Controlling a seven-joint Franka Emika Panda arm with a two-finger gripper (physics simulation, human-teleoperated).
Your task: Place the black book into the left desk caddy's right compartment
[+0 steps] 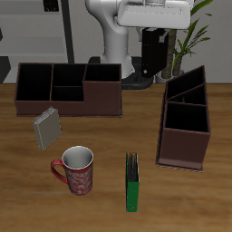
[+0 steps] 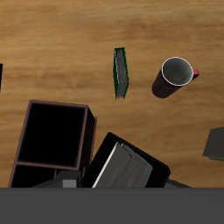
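Observation:
The black book point(image 1: 156, 56) hangs in the air under my gripper point(image 1: 156, 41), far back over the table, behind the left desk caddy point(image 1: 181, 149). The wrist view shows the black book point(image 2: 128, 166) close up, black cover around pale pages, with my gripper shut on it and the fingers mostly hidden. The dark brown left desk caddy point(image 2: 86, 131) lies just beside it. Its right compartment point(image 1: 188, 118) is the large square cell at the end nearer the table's front. That right compartment point(image 2: 52, 136) has nothing in it.
A wide brown caddy point(image 1: 68, 101) stands at the back. A grey book point(image 1: 47, 129) stands in front of it. A red mug point(image 1: 77, 170) and an upright green book point(image 1: 132, 181) are near the table's front edge. The wrist view also shows the mug point(image 2: 175, 77) and green book point(image 2: 121, 72).

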